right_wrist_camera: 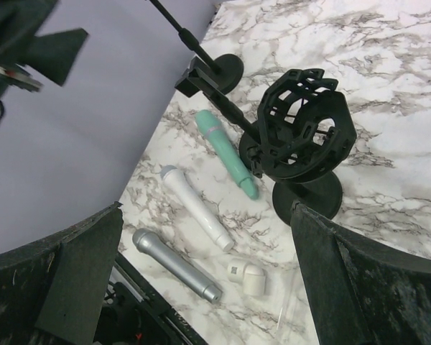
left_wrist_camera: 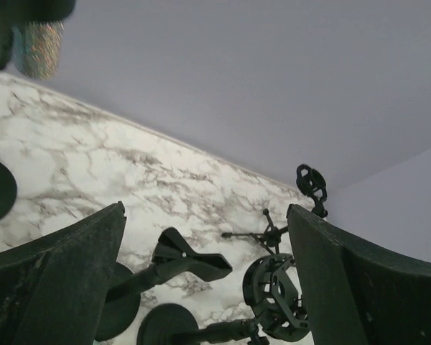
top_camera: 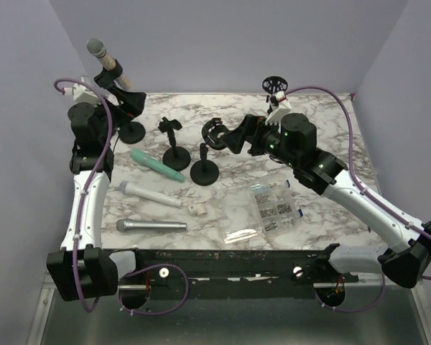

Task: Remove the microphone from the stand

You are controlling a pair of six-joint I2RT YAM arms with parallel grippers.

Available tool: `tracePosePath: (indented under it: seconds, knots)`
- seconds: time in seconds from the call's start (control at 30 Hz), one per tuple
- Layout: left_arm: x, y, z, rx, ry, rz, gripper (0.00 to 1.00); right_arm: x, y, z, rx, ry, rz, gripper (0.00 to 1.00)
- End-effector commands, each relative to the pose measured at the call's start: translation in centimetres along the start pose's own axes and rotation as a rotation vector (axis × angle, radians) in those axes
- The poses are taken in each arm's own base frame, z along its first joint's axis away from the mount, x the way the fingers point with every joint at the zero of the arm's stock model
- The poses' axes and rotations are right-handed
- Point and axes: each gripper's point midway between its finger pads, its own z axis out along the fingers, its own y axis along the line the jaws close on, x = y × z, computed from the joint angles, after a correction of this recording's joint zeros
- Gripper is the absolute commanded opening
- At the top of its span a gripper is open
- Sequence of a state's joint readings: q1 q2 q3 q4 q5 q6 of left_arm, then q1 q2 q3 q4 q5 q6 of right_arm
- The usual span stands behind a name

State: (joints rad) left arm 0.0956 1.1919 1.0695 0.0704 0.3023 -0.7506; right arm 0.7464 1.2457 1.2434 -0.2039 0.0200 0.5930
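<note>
The microphone [top_camera: 104, 59], silver mesh head on a beige body, sits tilted in the clip of a black stand [top_camera: 131, 131] at the back left. Its lower end shows at the top left corner of the left wrist view [left_wrist_camera: 42, 47]. My left gripper [top_camera: 123, 103] is by the stand's clip, below the microphone. In its own view the left gripper [left_wrist_camera: 205, 287] is open with nothing between its fingers [left_wrist_camera: 57, 280]. My right gripper [top_camera: 226, 136] hovers open over mid-table beside a shock-mount stand [right_wrist_camera: 305, 122], and in its own view it [right_wrist_camera: 208, 287] is also holding nothing.
Teal [top_camera: 156, 165], white [top_camera: 149, 194] and silver [top_camera: 151, 225] microphones lie on the marble at the left front, with a small white piece [top_camera: 196, 210] beside them. Two more black stands [top_camera: 177, 157] [top_camera: 204, 172] stand mid-table. Plastic bags [top_camera: 262, 212] lie right of centre, and a shock mount [top_camera: 274, 85] is at the back.
</note>
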Motion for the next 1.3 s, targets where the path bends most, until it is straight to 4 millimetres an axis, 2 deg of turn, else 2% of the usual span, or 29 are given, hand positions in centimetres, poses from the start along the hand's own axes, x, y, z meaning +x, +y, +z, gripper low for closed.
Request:
tracePosePath:
  seconds: [0.0, 0.1, 0.27, 0.43, 0.6, 0.73, 0.83, 0.93, 1.13, 1.27]
  knots:
    - [-6.9, 0.8, -1.3, -0.070, -0.154, 0.028, 0.91, 0.0, 0.3, 0.1, -0.016, 0.008, -0.041, 1.00]
    - [-10.7, 0.7, -0.8, -0.109, -0.218, 0.012, 0.91, 0.0, 0.1, 0.1, -0.005, 0.016, -0.058, 1.00]
    - [-14.7, 1.2, 0.8, -0.153, -0.298, 0.141, 0.91, 0.2, -0.1, 0.5, 0.005, 0.033, -0.081, 1.00]
    - [-17.7, 1.9, 2.3, -0.174, -0.389, 0.269, 0.87, 0.4, -0.2, 1.1, 0.017, 0.061, -0.109, 1.00]
    - [-19.9, 3.6, 3.9, -0.260, -0.434, 0.328, 0.78, 0.2, -0.2, 1.5, 0.025, 0.077, -0.140, 1.00]
    - [-19.7, 3.9, 5.9, -0.209, -0.422, 0.367, 0.74, 0.3, -0.3, 2.0, 0.029, 0.087, -0.149, 1.00]
    - [-19.0, 4.9, 7.1, -0.204, -0.407, 0.339, 0.84, 0.5, -0.4, 2.5, 0.034, 0.093, -0.147, 1.00]
    - [-18.6, 5.2, 8.3, -0.169, -0.404, 0.336, 0.85, 0.6, -0.4, 2.9, 0.034, 0.094, -0.145, 1.00]
    - [-17.8, 6.8, 11.0, -0.155, -0.374, 0.316, 0.85, 1.2, -0.3, 3.8, 0.017, 0.123, -0.140, 1.00]
    - [-17.8, 7.1, 12.6, -0.120, -0.377, 0.325, 0.79, 1.2, -0.6, 4.2, 0.034, 0.127, -0.146, 1.00]
